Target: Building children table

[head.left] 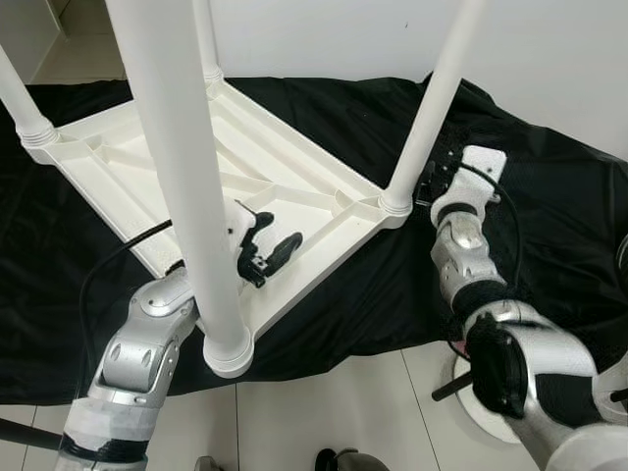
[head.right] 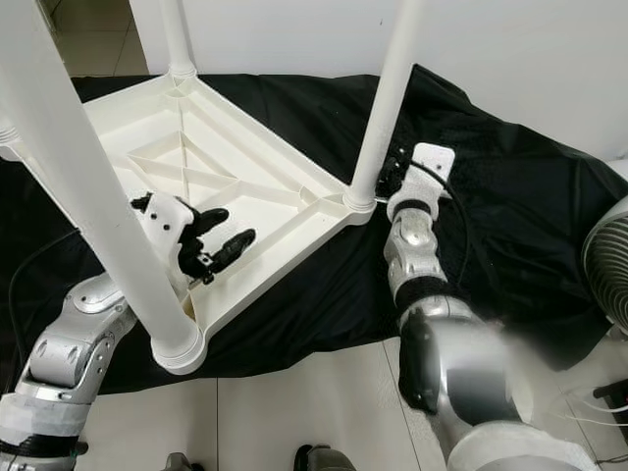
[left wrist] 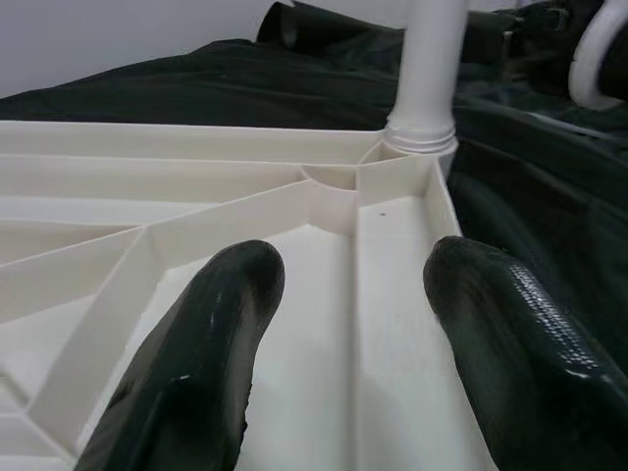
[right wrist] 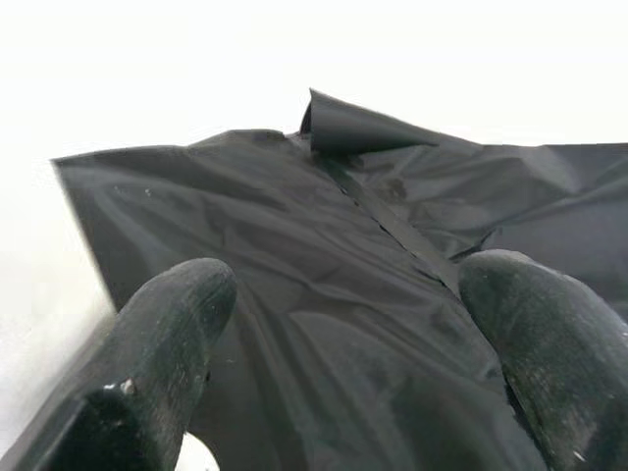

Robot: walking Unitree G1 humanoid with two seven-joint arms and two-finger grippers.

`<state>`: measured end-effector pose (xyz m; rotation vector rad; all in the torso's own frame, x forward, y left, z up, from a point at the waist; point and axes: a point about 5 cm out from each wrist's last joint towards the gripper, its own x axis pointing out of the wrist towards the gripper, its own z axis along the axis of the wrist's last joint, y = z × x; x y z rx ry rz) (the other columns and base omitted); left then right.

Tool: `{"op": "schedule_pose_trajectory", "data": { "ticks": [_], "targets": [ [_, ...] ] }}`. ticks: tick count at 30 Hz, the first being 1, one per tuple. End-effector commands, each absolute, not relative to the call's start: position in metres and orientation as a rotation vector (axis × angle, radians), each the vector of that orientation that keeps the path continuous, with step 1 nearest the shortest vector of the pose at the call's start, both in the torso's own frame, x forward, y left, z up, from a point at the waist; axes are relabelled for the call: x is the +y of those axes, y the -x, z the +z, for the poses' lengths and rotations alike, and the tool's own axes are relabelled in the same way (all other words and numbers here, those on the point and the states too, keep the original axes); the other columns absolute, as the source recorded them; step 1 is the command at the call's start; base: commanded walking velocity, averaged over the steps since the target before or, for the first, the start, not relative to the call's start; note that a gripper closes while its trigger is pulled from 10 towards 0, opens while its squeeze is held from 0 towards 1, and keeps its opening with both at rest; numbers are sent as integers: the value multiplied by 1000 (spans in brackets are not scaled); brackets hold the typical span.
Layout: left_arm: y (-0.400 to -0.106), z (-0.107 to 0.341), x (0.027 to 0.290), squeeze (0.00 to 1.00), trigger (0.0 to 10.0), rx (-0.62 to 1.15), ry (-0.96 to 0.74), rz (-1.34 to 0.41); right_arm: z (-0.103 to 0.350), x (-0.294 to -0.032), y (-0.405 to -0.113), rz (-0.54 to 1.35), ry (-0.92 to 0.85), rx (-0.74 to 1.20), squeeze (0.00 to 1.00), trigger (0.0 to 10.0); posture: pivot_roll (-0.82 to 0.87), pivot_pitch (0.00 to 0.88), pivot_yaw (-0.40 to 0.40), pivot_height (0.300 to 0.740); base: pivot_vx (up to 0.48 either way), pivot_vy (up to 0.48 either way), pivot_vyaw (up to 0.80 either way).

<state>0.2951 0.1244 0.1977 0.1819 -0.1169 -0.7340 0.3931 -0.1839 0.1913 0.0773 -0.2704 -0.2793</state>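
Head stereo downward — wrist views close

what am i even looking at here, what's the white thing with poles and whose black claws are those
This is a humanoid robot with two silver arms. The two wide pictures come from cameras in its head, looking down; the two close-ups come from cameras on its wrists, looking along each gripper's black fingers.

The white thing is a child's table lying upside down on a black sheet spread over a table, its legs pointing up. The nearest leg stands right before the head camera.

The left gripper hovers open over the ribbed underside of the tabletop and holds nothing. The right gripper is open too, above the black sheet, beside the right-hand leg. A white fan stands at the right edge.
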Motion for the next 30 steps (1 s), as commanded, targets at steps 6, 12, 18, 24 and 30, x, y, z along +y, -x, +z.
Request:
{"op": "schedule_pose_trajectory", "data": {
  "ticks": [6,12,18,24,30],
  "targets": [
    [-310,197,154,0,10000,-100,-245,-626,171,-202,-369,-406,-53,-322,0,10000,-8,131,-26,740,0,0,0],
    [-320,197,181,0,10000,-72,-327,-616,146,-203,-343,-379,-13,-309,0,10000,-15,131,-20,740,0,0,0],
    [-321,191,203,0,10000,-15,-414,-657,134,-204,-326,-352,3,-294,0,10000,-24,127,-12,740,0,0,0],
    [-317,182,212,0,10000,44,-497,-724,130,-205,-318,-351,24,-277,0,10000,-26,123,-13,740,0,0,0],
    [-306,170,222,0,10000,118,-638,-825,128,-207,-309,-348,42,-251,0,10000,-27,119,-19,740,0,0,0]
  ]
}}
